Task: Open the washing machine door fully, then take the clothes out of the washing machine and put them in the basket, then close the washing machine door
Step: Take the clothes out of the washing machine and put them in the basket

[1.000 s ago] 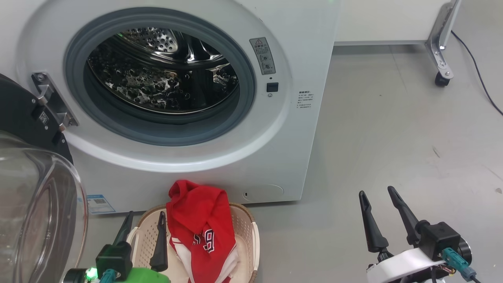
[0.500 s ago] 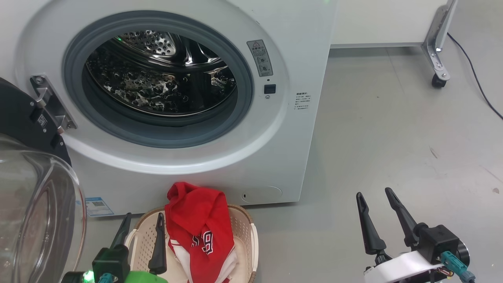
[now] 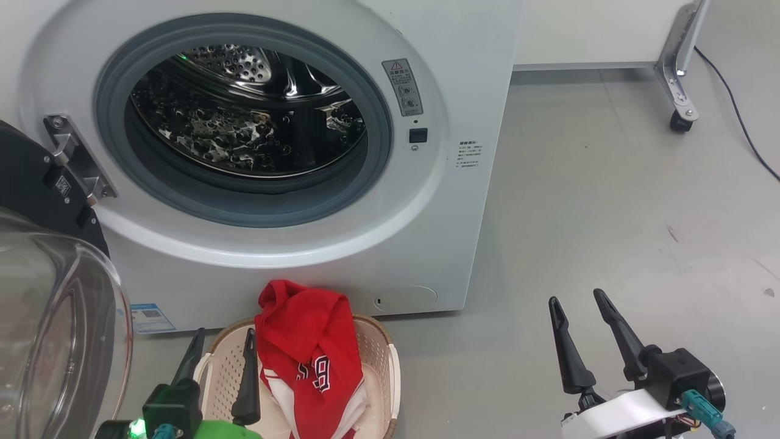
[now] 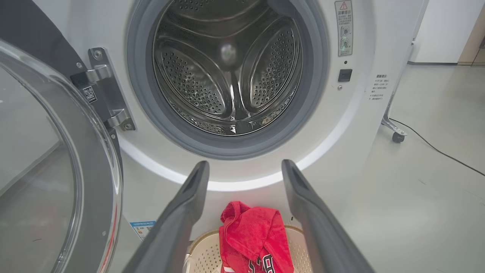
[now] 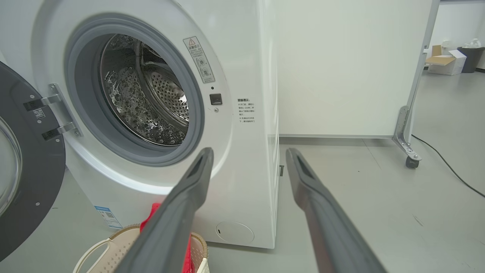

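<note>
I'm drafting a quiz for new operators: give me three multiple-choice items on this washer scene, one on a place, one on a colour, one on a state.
1. Where is the red garment?
A. In the drum
B. Draped in the basket
C. On a rack

2. What colour is the gasket round the opening?
A. Grey
B. Blue
C. Red

3. How does the washing machine door stand?
A. Shut
B. Swung open on its hinge
C. Taken off

Key:
1 B, it hangs over the basket's rim while the drum is bare steel.
2 A, a grey ring frames the opening.
3 B, its glass bowl stands aside from the open drum.
</note>
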